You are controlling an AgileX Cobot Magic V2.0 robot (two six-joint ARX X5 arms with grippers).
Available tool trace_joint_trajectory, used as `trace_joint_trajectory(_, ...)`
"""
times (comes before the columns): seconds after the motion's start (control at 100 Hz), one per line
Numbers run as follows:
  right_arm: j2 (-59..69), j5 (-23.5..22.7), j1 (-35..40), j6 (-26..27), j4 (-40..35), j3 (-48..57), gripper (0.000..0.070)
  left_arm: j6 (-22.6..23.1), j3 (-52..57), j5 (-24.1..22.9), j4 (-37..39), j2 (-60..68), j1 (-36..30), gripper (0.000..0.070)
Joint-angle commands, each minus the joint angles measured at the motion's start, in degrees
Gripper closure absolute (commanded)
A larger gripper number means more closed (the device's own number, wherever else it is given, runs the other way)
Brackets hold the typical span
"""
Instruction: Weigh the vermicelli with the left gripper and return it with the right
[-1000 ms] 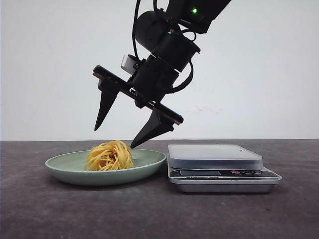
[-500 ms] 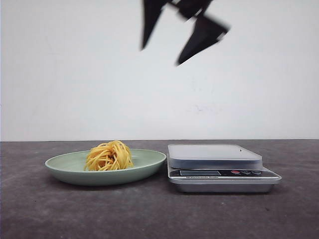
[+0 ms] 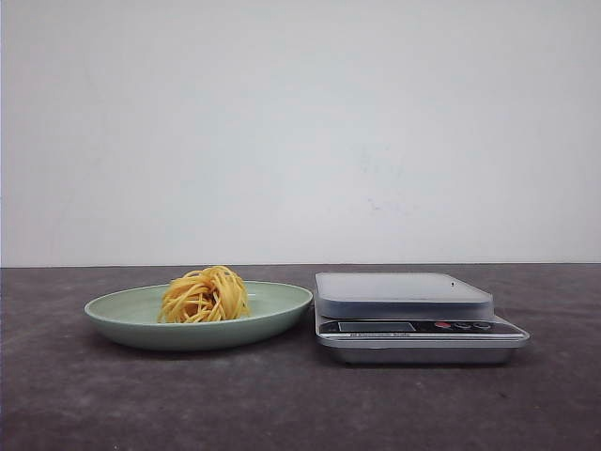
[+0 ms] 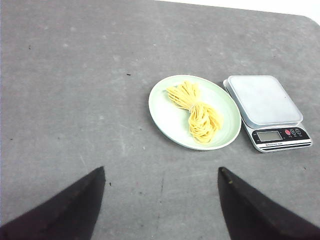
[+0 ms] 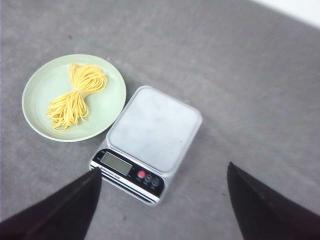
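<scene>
Front view: the vermicelli (image 3: pixel 206 295) is seen lying as a bundle on the pale green plate (image 3: pixel 122 315), left of the scale (image 3: pixel 413 319), which stands just beside the plate; both are set on the grey table (image 3: pixel 282 404); neither arm is shown here; in the wrist views the left gripper (image 4: pixel 160 200) and the right gripper (image 5: pixel 162 205) are held wide apart, high above the table, with nothing gripped.

The small silver-and-black digital kitchen scale (image 3: pixel 421 328) carries a line of print under its display, too tiny to read. Its grey display (image 5: pixel 116 163) shows no digits.
</scene>
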Motion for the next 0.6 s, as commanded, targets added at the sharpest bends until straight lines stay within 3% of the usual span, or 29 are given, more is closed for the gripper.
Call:
trace_joint_trajectory(0.0,-3.0,2.5,1.8,2.2,-1.9,1.0,0.0216,0.4,0.9,0.0,0.4,0.0,-0.3,0.0282)
trace_joint_trajectory(0.09,-7.8,5.7,4.2,4.1,-5.9,1.0,0.0216,0.4,0.9,0.0,0.4,0.0,-0.3,0.0282)
trace_joint_trajectory(0.26,-15.5,6.3,7.1,9.6,-13.9,0.9,0.0215,0.4,0.9,0.0,0.4,0.0,-0.3,0.0282)
trace_joint_trajectory(0.46,-22.5,5.2,7.2,10.6,-14.1,-0.8,0.022,0.2,0.9,0.0,1.3,0.0,-0.3,0.0283)
trace_joint_trajectory(0.59,-24.4,6.0,7.2,10.9,-14.1,-2.8,0.0323,0.1,0.9,0.0,2.1,0.0,-0.3,0.0297)
